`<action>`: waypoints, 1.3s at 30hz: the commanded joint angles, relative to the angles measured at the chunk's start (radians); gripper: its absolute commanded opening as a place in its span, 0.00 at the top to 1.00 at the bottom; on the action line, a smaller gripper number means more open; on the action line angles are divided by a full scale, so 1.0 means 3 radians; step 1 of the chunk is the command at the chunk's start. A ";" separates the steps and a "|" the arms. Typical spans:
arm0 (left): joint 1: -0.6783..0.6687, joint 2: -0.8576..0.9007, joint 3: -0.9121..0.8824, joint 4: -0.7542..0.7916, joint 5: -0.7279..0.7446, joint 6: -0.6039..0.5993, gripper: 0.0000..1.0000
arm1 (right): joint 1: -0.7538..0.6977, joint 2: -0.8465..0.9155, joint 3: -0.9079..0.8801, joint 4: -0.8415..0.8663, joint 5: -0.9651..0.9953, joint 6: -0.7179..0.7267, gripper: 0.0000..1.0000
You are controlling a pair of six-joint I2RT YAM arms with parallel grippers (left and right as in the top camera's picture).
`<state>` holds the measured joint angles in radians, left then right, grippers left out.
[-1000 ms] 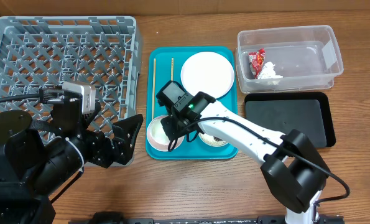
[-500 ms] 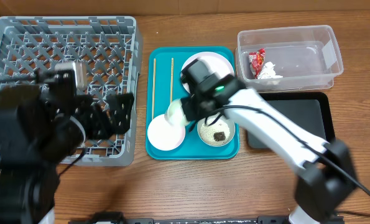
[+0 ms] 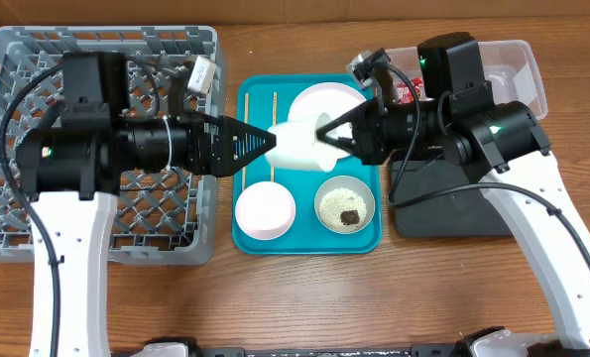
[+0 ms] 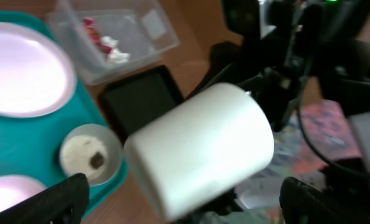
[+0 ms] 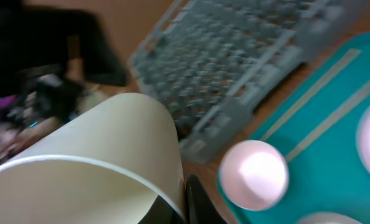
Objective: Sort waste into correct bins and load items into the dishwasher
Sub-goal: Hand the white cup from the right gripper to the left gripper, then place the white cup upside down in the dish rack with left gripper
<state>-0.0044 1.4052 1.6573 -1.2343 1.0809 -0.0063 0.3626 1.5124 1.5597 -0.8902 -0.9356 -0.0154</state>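
My right gripper [image 3: 326, 135] is shut on the small white cup [image 3: 296, 145] and holds it on its side in the air above the teal tray [image 3: 304, 241]. My left gripper [image 3: 267, 139] is open and points at the cup's closed end, its fingers spread to either side of the cup in the left wrist view [image 4: 200, 146]. The cup's rim is at the lower left of the right wrist view [image 5: 91, 168]. The large pink plate [image 3: 334, 99], small pink dish [image 3: 265, 208], bowl with rice and a brown lump [image 3: 345, 204] and chopsticks [image 3: 244, 104] are on the teal tray.
The grey dish rack [image 3: 37, 69] is at the left under my left arm. The clear tub [image 3: 508, 94] at the back right holds the red wrapper [image 3: 410, 94] and white paper. The black tray [image 3: 443, 203] lies in front of it, under my right arm.
My right gripper lifted the cup off the teal tray and turned it on its side. My left arm swung over from the rack's front edge to point at the cup.
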 commanded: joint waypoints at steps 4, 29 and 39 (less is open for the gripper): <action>-0.0009 0.0023 0.0001 0.0000 0.0781 0.0299 0.00 | 0.0005 -0.0023 0.0066 0.0130 -0.1003 -0.0436 0.96; -0.0234 0.0022 0.0001 -0.0337 0.1348 0.0470 0.33 | 0.0009 -0.0023 0.0066 0.0772 -0.0924 -0.0055 0.96; -0.0202 0.0017 0.0003 -0.0338 0.0521 0.0356 0.41 | -0.0036 -0.0024 0.0066 0.0679 -0.0610 -0.0045 0.34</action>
<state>-0.0662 1.4162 1.6558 -1.3357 1.3605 0.1078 0.3622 1.5127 1.5597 -0.6701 -1.2118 -0.0273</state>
